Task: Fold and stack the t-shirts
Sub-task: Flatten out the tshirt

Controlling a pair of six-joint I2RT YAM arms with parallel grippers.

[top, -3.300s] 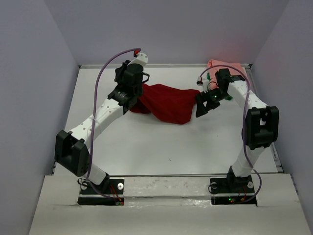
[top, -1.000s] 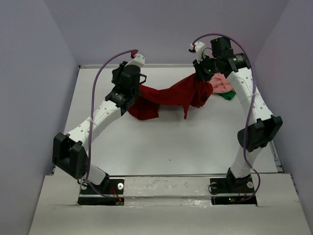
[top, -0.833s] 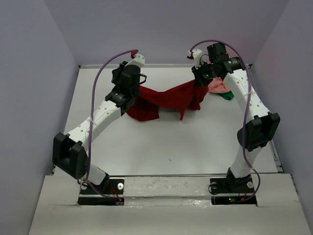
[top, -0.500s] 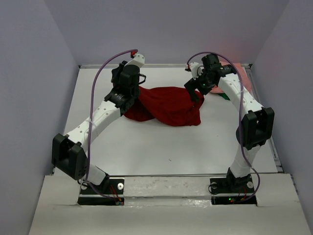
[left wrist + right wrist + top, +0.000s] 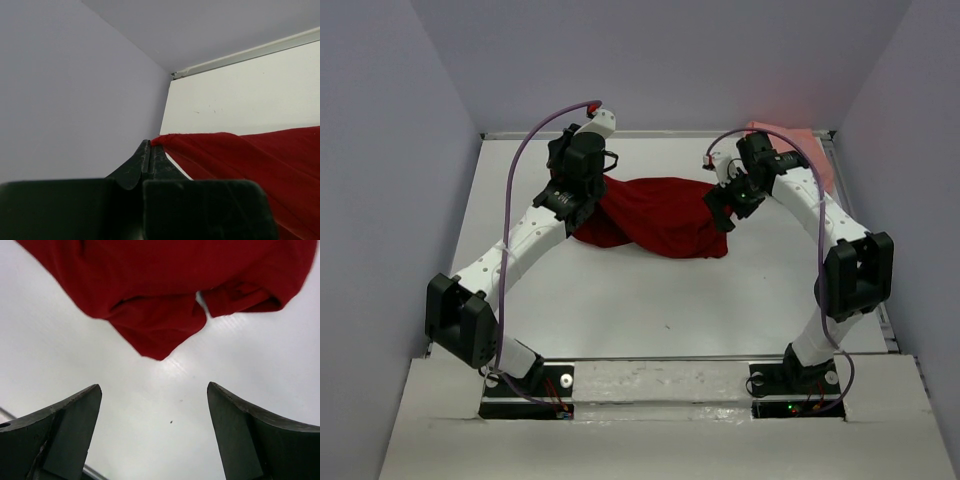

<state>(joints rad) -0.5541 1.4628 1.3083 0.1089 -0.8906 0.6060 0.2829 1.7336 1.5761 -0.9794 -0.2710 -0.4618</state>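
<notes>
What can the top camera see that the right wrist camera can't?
Only the top camera: the left arm at the dark red shirt, and a pink shirt in the far right corner. Only the right wrist camera: the right gripper up close, fingers wide apart, and a tiny dark speck on the table. Both: the dark red shirt and the white table.

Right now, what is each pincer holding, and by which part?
The left pincer is shut on the dark red t-shirt, pinching a cloth edge at that arm's end. The right pincer is open, holding nothing.
</notes>
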